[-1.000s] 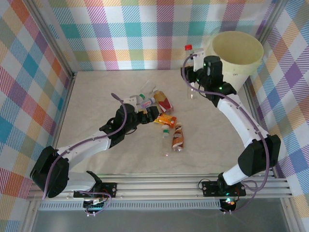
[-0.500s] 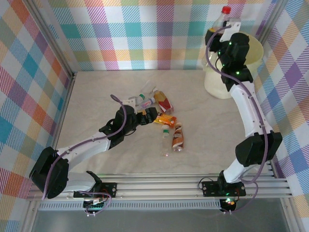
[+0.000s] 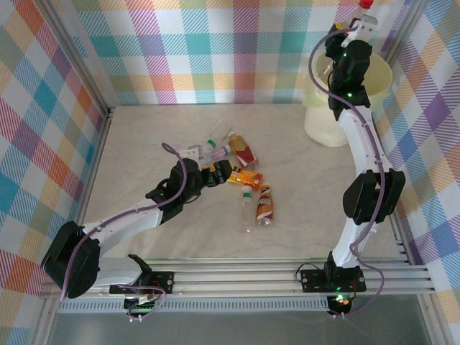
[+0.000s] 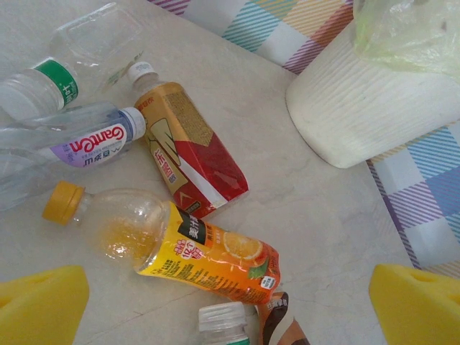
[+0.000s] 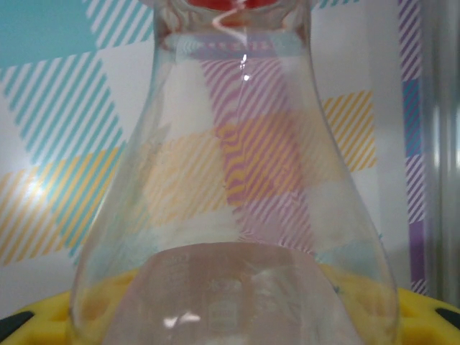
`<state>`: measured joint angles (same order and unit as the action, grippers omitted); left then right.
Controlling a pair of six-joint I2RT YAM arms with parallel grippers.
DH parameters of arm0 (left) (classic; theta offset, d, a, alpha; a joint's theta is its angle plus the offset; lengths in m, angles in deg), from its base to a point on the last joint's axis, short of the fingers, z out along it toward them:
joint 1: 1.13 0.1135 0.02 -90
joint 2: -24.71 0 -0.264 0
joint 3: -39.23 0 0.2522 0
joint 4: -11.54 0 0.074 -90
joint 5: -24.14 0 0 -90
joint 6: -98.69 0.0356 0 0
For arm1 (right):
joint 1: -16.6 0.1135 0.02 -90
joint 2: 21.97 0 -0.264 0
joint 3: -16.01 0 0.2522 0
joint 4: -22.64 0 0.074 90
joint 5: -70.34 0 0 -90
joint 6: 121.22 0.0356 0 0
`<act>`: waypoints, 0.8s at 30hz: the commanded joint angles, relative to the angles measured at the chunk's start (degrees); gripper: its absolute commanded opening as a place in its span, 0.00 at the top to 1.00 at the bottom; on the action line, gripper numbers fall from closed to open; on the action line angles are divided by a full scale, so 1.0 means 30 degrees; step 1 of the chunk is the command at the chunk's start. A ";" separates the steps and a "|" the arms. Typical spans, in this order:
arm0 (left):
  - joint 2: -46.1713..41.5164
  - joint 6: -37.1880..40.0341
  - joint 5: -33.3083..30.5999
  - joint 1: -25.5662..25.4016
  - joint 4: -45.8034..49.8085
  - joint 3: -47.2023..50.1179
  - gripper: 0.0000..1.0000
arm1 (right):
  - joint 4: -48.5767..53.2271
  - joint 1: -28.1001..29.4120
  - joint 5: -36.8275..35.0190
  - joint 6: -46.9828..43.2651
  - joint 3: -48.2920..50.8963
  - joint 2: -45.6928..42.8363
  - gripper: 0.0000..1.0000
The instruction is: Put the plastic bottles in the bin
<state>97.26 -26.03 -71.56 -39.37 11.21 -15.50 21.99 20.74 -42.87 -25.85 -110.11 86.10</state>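
Far right and high over the bin (image 3: 320, 126), my right pincer (image 3: 357, 29) is pinching a clear red-capped bottle (image 5: 230, 180) low on its body, with the yellow pads (image 5: 424, 316) pressed to the plastic and the cap uppermost. From above it looks to hang over the mouth, toward the far rim, so I would bring the wrist a little nearer and lower before letting go; an empty bottle this light can strike the thick rim and hop back out. My left pincer (image 4: 228, 302) is spread wide, low over the heap at mid-table, where the orange juice bottle (image 4: 208, 255), the red-and-gold labelled bottle (image 4: 190, 154) and the purple-labelled clear bottle (image 4: 79, 140) lie touching; the juice bottle lies nearest between my pads, so I judge it the handiest next pick
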 commanded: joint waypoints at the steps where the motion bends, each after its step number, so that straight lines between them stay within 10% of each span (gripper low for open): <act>1: -0.0541 0.0325 -0.0764 -0.0292 -0.0117 0.0439 0.00 | -0.1799 -0.0397 -0.1369 -0.0607 -0.1074 0.0654 0.50; 24: -0.1320 0.0309 -0.1702 -0.0296 0.0448 0.1116 0.00 | 0.2244 -0.0808 0.1765 -0.3380 0.1318 0.1808 0.48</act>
<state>94.57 -26.03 -75.38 -39.37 11.76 -13.03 27.74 18.43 -42.21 -34.55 -107.11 91.80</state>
